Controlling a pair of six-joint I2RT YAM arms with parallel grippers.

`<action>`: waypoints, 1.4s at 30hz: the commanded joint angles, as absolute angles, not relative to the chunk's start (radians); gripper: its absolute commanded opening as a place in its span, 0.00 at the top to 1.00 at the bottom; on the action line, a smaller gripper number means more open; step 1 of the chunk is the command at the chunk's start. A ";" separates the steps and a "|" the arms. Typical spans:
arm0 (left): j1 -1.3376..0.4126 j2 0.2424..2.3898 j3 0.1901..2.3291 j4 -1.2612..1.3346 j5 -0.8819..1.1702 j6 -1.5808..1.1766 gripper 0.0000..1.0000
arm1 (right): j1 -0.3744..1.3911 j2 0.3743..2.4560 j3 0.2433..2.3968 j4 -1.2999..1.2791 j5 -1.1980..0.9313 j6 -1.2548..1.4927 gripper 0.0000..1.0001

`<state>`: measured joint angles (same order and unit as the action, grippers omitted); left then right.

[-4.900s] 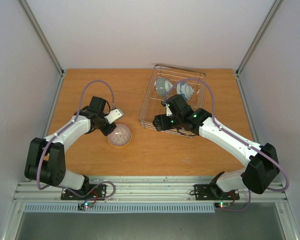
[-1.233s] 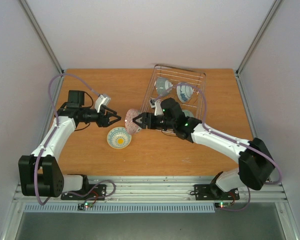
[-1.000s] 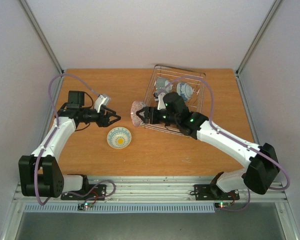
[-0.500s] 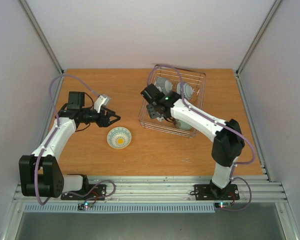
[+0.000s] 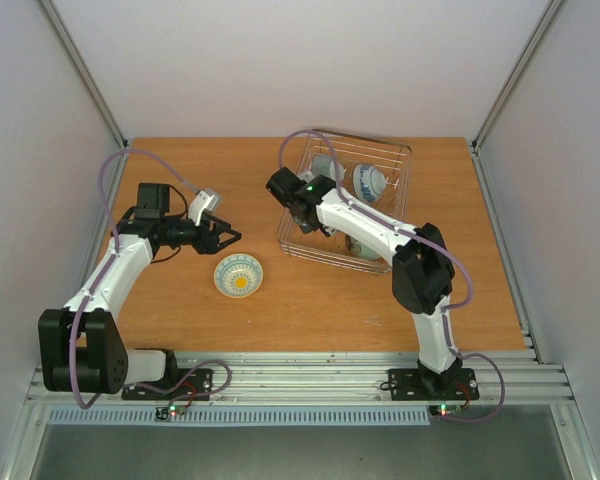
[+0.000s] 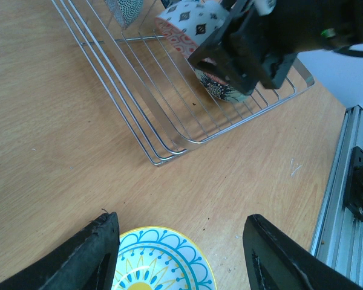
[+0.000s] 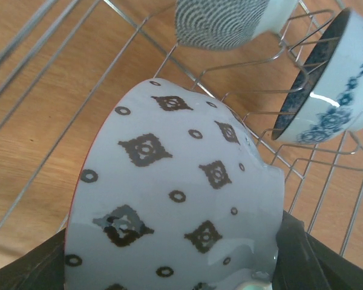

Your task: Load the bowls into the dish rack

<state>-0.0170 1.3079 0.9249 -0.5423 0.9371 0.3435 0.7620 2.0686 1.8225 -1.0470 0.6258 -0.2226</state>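
Observation:
My right gripper (image 5: 308,218) reaches down into the near-left part of the dish rack (image 5: 392,215), shut on a bowl (image 7: 175,181). That bowl is pale outside with dark diamond marks and has a red rim. From the left wrist view its pink-red patterned inside (image 6: 172,33) shows, tilted on its side over the rack wires (image 6: 163,115). A grey-patterned bowl (image 7: 221,21) and a blue-and-white bowl (image 7: 333,78) stand on edge further back in the rack. Another bowl (image 5: 239,276), with blue and yellow patterning, sits upright on the table. My left gripper (image 5: 225,238) hangs open well above the table, behind it, its fingers (image 6: 94,254) wide apart.
A fourth bowl (image 6: 225,90) with a dark flower pattern lies in the rack's near corner. The right arm (image 5: 420,270) stretches across the rack's front edge. Metal rails (image 5: 300,370) run along the table's near edge, and frame posts stand at both sides.
The right arm has swung the pink-red bowl from beside the rack's left edge over and down into the rack. The left arm has risen and its gripper has opened.

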 commanded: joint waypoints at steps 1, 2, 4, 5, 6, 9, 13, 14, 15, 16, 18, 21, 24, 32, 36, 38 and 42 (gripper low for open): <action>-0.012 1.310 0.913 -0.510 0.951 0.348 0.43 | 0.745 2.108 1.872 -1.087 0.694 -0.244 0.95; -0.012 1.310 0.913 -0.510 0.951 0.350 0.43 | 0.741 2.117 1.877 -1.090 0.696 -0.245 0.95; -0.012 1.309 0.913 -0.513 0.951 0.350 0.44 | 0.733 2.133 1.886 -1.095 0.704 -0.247 0.95; -0.012 1.307 0.912 -0.513 0.950 0.351 0.44 | 0.729 2.141 1.891 -1.099 0.709 -0.248 0.95; -0.012 1.307 0.912 -0.514 0.952 0.351 0.44 | 0.725 2.149 1.898 -1.103 0.711 -0.249 0.94; -0.012 1.307 0.913 -0.515 0.954 0.353 0.44 | 0.718 2.178 1.914 -1.112 0.719 -0.252 0.93; -0.012 1.305 0.913 -0.518 0.953 0.355 0.44 | 0.709 2.235 1.946 -1.126 0.725 -0.253 0.89; -0.012 1.305 0.913 -0.520 0.954 0.356 0.44 | 0.708 2.247 1.952 -1.130 0.727 -0.253 0.89; -0.012 1.304 0.913 -0.520 0.953 0.358 0.44 | 0.706 2.259 1.958 -1.130 0.725 -0.253 0.89; -0.012 1.304 0.913 -0.521 0.953 0.360 0.44 | 0.704 2.268 1.961 -1.130 0.720 -0.252 0.89; -0.012 1.302 0.913 -0.522 0.951 0.360 0.44 | 0.701 2.283 1.967 -1.126 0.715 -0.252 0.88; -0.012 1.302 0.913 -0.525 0.951 0.362 0.44 | 0.698 2.301 1.971 -1.124 0.713 -0.250 0.88; -0.012 1.302 0.911 -0.524 0.950 0.364 0.44 | 0.695 2.312 1.974 -1.119 0.715 -0.251 0.86; -0.012 1.307 0.913 -0.537 0.962 0.376 0.44 | 0.695 2.292 1.949 -1.076 0.654 -0.264 0.50; -0.012 1.308 0.911 -0.535 0.963 0.380 0.44 | 0.695 2.263 1.913 -1.030 0.629 -0.275 0.33; -0.012 1.308 0.910 -0.535 0.963 0.380 0.44 | 0.696 2.250 1.896 -1.013 0.608 -0.279 0.24; -0.012 1.307 0.911 -0.536 0.962 0.380 0.44 | 0.696 2.228 1.865 -0.978 0.576 -0.284 0.08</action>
<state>-0.0170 1.3079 0.9211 -0.5426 0.9386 0.3584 0.7010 2.2543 1.9030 -1.0298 0.6712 -0.2630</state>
